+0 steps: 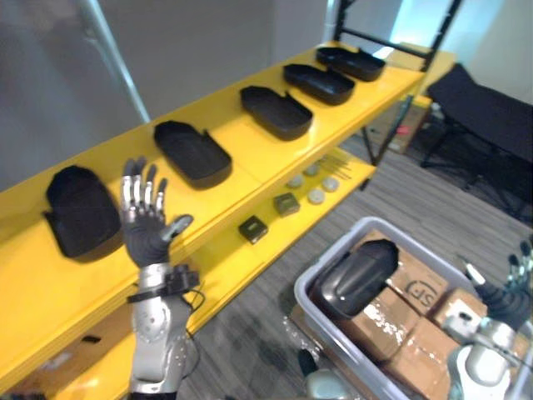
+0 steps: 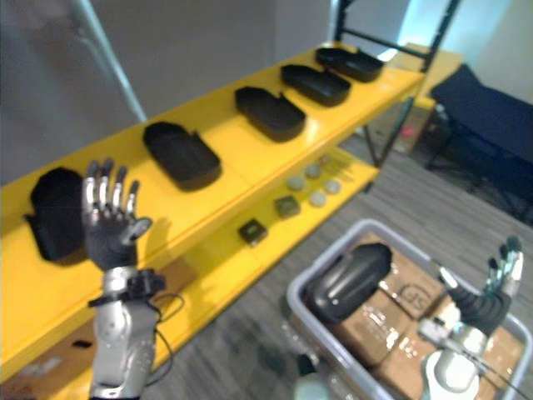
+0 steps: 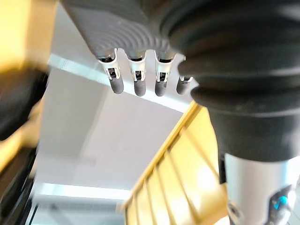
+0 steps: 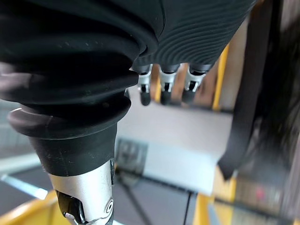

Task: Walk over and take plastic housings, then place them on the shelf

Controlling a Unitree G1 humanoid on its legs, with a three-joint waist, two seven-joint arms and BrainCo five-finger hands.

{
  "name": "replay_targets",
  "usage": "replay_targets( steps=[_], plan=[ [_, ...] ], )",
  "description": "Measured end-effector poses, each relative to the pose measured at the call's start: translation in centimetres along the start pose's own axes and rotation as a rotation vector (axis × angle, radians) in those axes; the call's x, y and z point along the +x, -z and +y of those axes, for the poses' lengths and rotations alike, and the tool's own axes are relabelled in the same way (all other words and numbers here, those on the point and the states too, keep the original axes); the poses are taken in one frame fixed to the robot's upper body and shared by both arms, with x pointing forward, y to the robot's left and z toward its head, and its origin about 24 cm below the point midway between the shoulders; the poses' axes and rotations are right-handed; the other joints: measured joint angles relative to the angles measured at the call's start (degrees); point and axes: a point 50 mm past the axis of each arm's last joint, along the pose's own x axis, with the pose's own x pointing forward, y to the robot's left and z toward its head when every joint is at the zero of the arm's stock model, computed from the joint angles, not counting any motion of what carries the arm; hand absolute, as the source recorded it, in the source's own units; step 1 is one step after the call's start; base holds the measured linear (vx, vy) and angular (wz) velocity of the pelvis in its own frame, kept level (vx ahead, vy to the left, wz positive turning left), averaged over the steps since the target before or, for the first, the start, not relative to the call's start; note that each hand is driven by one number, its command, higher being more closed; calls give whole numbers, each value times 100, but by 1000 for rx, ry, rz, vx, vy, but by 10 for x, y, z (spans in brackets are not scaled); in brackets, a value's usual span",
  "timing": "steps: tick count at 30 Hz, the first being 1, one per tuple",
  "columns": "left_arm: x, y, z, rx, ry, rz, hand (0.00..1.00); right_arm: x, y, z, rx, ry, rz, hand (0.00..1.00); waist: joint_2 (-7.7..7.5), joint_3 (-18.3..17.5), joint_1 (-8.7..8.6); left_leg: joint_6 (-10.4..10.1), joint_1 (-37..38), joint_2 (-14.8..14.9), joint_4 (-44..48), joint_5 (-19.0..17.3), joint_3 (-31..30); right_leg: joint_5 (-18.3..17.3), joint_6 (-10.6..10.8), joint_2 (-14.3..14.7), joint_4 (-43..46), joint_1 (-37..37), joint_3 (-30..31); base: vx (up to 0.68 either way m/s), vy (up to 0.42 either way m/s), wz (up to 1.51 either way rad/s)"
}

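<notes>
**One more to lift**

The right hand point(image 2: 483, 307), fingers straight and empty, hovers beside the grey bin point(image 1: 310, 279). The glossy housing point(image 1: 356, 275) lies well to the left of those fingers, on boxes point(image 1: 416, 333). It looks light, stiff and slippery, best pinched at its rim. The left hand point(image 1: 146, 221) spreads its fingers before the housings point(image 1: 193, 152) on the shelf point(image 1: 241, 142).

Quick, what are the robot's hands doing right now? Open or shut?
Left robot hand: open, fingers straight, holding nothing.
Right robot hand: open, holding nothing.
</notes>
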Motion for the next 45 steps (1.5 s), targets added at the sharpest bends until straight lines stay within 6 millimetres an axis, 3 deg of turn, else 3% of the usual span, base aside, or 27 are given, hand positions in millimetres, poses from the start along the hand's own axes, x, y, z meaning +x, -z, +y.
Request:
replay_targets(
  steps=[4,7,9,11,15,19,23,25,27,29,30,31,32,33,35,36,38,40,42,44,45],
  plan=[
    [5,8,-20,-28,75,34,0,-9,2,-3,-2,-21,14,0,37,-19,-159,-18,-120,155,386,-241,2,43,29,111,-23,-29,134,12,-6,-26],
    [4,11,-21,-16,67,58,0,-4,-4,12,61,-89,-27,0,101,-25,-23,215,-514,97,1034,-441,-1375,123,36,210,-15,-177,473,-25,35,-60],
    [-1,14,-17,7,47,88,0,9,-15,34,110,-183,-99,0,318,-34,230,169,-810,3,1518,-788,-2578,193,90,344,7,-339,827,-113,188,-83],
    [-5,14,-13,24,53,102,0,21,-26,53,157,-245,-163,0,425,-29,311,89,-924,-70,1538,-1051,-2886,247,180,362,15,-551,915,-161,196,-38],
    [-17,17,-1,73,59,153,0,23,-32,77,187,-310,-195,0,301,132,666,89,-1103,-259,1709,-1122,-2814,337,270,111,36,-702,762,-177,101,-7],
    [-22,11,14,102,6,123,0,30,-31,80,189,-319,-197,0,326,171,757,135,-1309,-324,1895,-1192,-2901,319,251,49,143,-784,622,-75,39,14],
    [-10,-2,0,67,66,22,0,43,-29,80,212,-260,-188,0,501,331,749,115,-1705,-272,2583,-1399,-3136,49,247,200,903,-1163,457,-47,36,19],
    [2,-9,-21,23,157,-31,0,31,-19,74,238,-192,-110,0,517,488,824,112,-1750,-147,3175,-1588,-3202,-93,280,419,1640,-1288,410,-87,42,4],
    [6,-12,-30,16,206,-45,0,15,-15,64,248,-149,-66,0,517,548,823,210,-1745,-18,3455,-1763,-3092,-92,280,522,1825,-1275,406,-146,86,-28],
    [3,-9,-23,45,190,-12,0,-9,-12,46,246,-93,-18,0,431,695,855,428,-1532,177,3775,-2028,-2663,80,293,511,1859,-1173,44,-274,141,-88],
    [-3,-7,-15,65,151,16,0,-14,-12,40,234,-94,-17,0,475,758,865,511,-1437,271,3744,-2041,-2479,263,235,455,1683,-1074,-194,-283,108,-90],
    [-6,-6,-11,75,128,32,0,-16,-14,35,224,-94,-22,0,477,761,814,545,-1403,298,3733,-2044,-2410,244,111,404,1792,-1088,-436,-304,149,-102],
    [-16,-7,4,113,62,62,0,-14,-25,26,253,-86,-68,0,423,728,850,585,-1273,387,3537,-1947,-2095,48,-24,112,2592,-1177,-886,-299,140,-99],
    [-21,-11,15,133,27,71,0,-13,-33,28,270,-100,-102,0,411,716,905,515,-1221,440,3363,-1853,-1963,-106,-56,-80,3010,-1178,-895,-236,88,-109],
    [-29,-13,29,144,-28,103,0,-13,-34,32,280,-122,-97,0,401,647,1033,486,-1169,478,3027,-1760,-1875,-311,-148,-387,3502,-1158,-944,-78,-27,-62],
    [-38,-16,43,180,-71,129,0,-13,-32,38,286,-138,-75,0,357,490,1140,413,-1164,480,2732,-1569,-1859,-413,-188,-640,3703,-1108,-1031,33,-78,-40],
    [-49,-18,57,214,-123,164,0,-12,-26,44,281,-153,-37,0,220,326,1176,253,-1145,501,2423,-1231,-1854,-523,-214,-832,3716,-832,-1140,93,-175,-30],
    [-58,-20,70,221,-177,190,0,-14,-13,51,258,-170,29,0,47,208,1214,8,-1084,536,2228,-1052,-1807,-604,-114,-889,3306,-379,-1247,106,-255,-20],
    [-65,-14,82,233,-244,223,0,-15,3,54,206,-180,101,0,-24,18,1329,-182,-1142,573,2013,-824,-1684,-1079,339,-902,2218,-41,-1630,130,-306,-47],
    [-70,-7,82,200,-281,243,0,-10,11,58,157,-195,126,0,90,-47,1304,-299,-1323,609,1799,-595,-1755,-1127,411,-785,1530,11,-1751,127,-280,-38],
    [-70,1,78,133,-300,254,0,-1,11,57,130,-186,117,0,291,73,1199,-348,-1377,630,1603,-450,-1869,-1087,378,-700,1450,-36,-1792,64,-193,1]
  ],
)
